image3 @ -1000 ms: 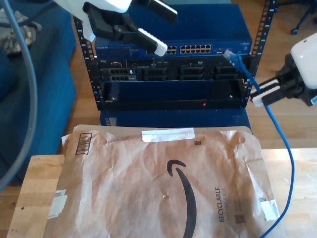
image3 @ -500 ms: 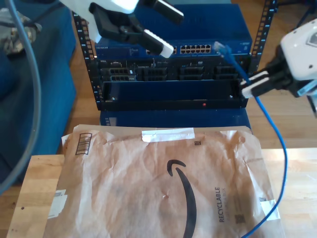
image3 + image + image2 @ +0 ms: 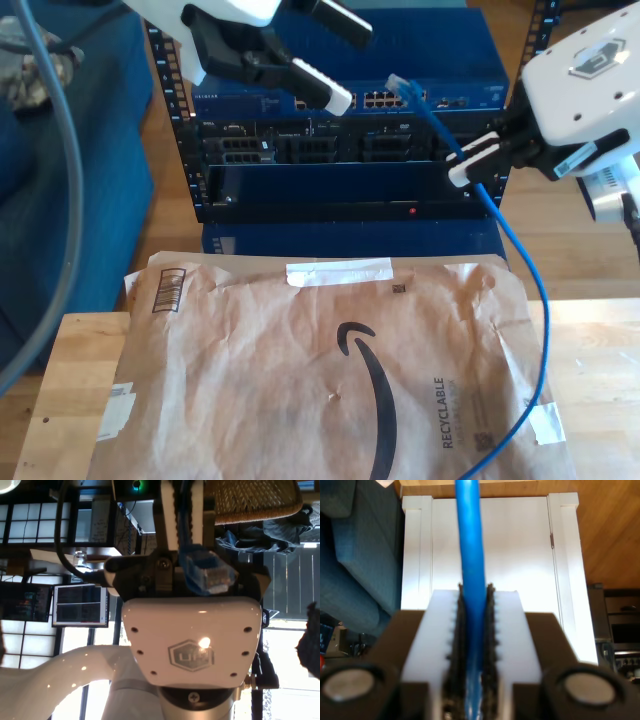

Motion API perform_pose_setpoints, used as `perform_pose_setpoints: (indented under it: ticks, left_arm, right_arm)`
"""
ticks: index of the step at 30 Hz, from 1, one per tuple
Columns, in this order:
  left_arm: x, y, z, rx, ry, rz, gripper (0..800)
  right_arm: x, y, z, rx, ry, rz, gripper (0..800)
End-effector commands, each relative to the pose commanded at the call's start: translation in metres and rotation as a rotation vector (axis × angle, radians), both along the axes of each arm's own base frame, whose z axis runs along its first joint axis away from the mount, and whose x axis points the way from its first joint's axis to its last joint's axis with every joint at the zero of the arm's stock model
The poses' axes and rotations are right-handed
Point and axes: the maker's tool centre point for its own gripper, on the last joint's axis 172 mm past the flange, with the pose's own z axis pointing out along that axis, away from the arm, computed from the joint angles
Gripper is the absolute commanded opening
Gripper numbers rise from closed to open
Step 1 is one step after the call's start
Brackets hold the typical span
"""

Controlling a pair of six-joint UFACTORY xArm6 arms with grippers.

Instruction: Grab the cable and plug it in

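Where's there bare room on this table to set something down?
Bare table strips flank the paper mailer at the exterior view's left and right; the cable borders the right one. Crowded by the rack, where my first end effector and my second end effector hover.

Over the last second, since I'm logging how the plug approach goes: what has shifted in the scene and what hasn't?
My second gripper, still shut on the cable, has carried it toward the exterior view's left. The plug now sits in front of the blue switch's ports, not yet inserted, and the slack has swung along. My first gripper has crept slightly the other way. The paper mailer and rack stayed put.
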Motion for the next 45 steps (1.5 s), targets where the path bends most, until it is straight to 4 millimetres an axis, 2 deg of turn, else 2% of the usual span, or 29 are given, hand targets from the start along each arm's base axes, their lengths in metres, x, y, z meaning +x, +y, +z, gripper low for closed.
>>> perform_pose_setpoints:
  ticks: [3, 13, 28, 33, 45]
  left_arm:
    - [0.0, 0.0, -0.001, 0.0, 0.002, 0.0, 797]
    - [0.004, 0.0, -0.007, -0.001, 0.021, -0.001, 797]
    - [0.005, 0.0, -0.007, -0.001, 0.021, 0.0, 797]
    - [0.005, 0.0, -0.008, -0.001, 0.021, 0.001, 795]
    - [0.003, 0.0, -0.007, 0.001, 0.043, 0.006, 707]
  right_arm:
    - [0.0, 0.003, 0.006, -0.001, -0.01, 0.003, 20]
    - [-0.002, 0.012, 0.006, -0.001, -0.003, 0.025, 20]
    - [0.014, 0.019, 0.012, -0.003, -0.012, 0.026, 19]
    - [0.018, 0.023, 0.02, -0.003, -0.012, 0.024, 19]
    - [0.018, 0.024, 0.018, -0.006, -0.007, 0.026, 19]
